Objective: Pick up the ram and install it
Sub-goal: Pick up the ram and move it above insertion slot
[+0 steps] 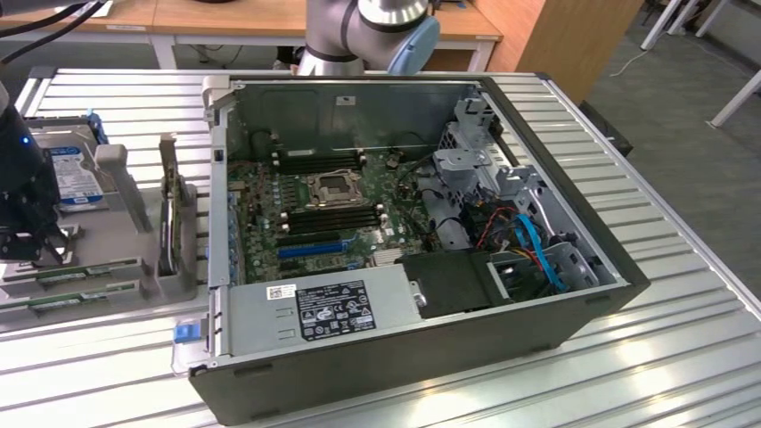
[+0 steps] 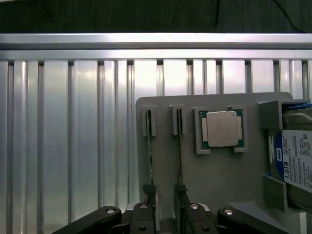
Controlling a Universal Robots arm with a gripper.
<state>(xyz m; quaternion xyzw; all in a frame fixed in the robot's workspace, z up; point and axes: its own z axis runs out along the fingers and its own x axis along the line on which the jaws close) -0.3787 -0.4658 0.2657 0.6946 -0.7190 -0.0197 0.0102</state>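
Ram not yet picked up; the install is left to do.

Exterior view: ram (image 1: 69, 271) sits in the holder (image 1: 119, 254) on the worktop (image 1: 666, 294), at the exterior view's left of the open case (image 1: 416, 366). Wrist view: jaws wide open and empty, close above two upright ram sticks (image 2: 148, 156).

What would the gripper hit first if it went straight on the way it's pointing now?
Probably the ram sticks standing on edge in the gray tray; the open gripper sits right above them. Depth is unclear, so it may reach the tray between them instead.
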